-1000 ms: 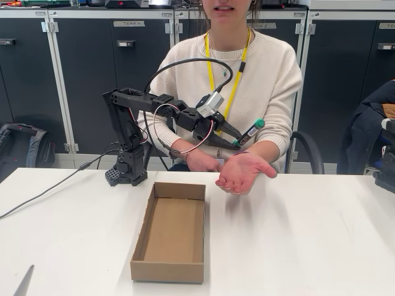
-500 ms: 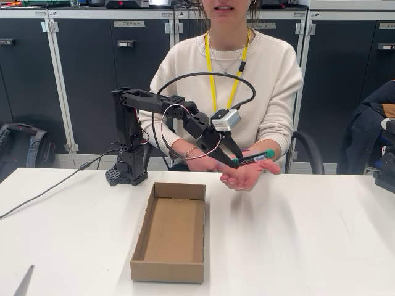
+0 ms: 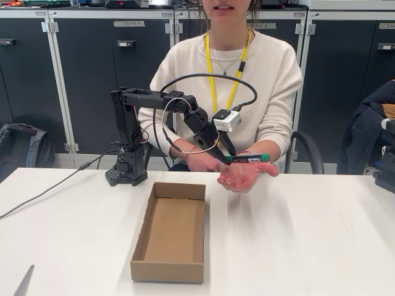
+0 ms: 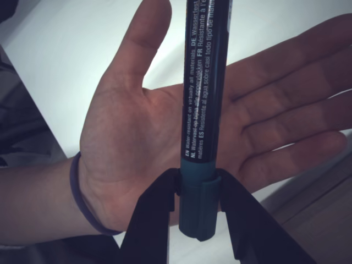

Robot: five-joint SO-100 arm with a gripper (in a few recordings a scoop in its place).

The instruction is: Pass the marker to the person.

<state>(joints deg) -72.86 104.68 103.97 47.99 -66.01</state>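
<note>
Dark grey cabinets (image 3: 92,80) stand behind a white table (image 3: 296,246), and on the table an open cardboard tray (image 3: 171,231) lies in front of the black arm (image 3: 133,132). The person (image 3: 259,80) sits behind the table in a cream sweater with a yellow lanyard, one hand (image 3: 244,176) stretched out with the palm up, just over the far edge of the table.

The gripper (image 3: 229,158) is extended to the right in the fixed view and is clamped on the marker (image 3: 248,158). It holds the marker by its green cap, so the dark barrel and the green rear end stick out past the fingertips, nearly level, directly above the open palm. In this view the marker seems very close to the palm, but I cannot tell if it touches.

In the wrist view the two black fingers (image 4: 151,220) press on both sides of the marker's green end (image 4: 199,201) — this end reaches a little below them, and the barrel (image 4: 206,82) with its white print runs upward across the hand (image 4: 181,132). The palm lies open behind the marker, fingers spread to the right, thumb up, and a purple wristband (image 4: 80,195) sits on the wrist.
</note>
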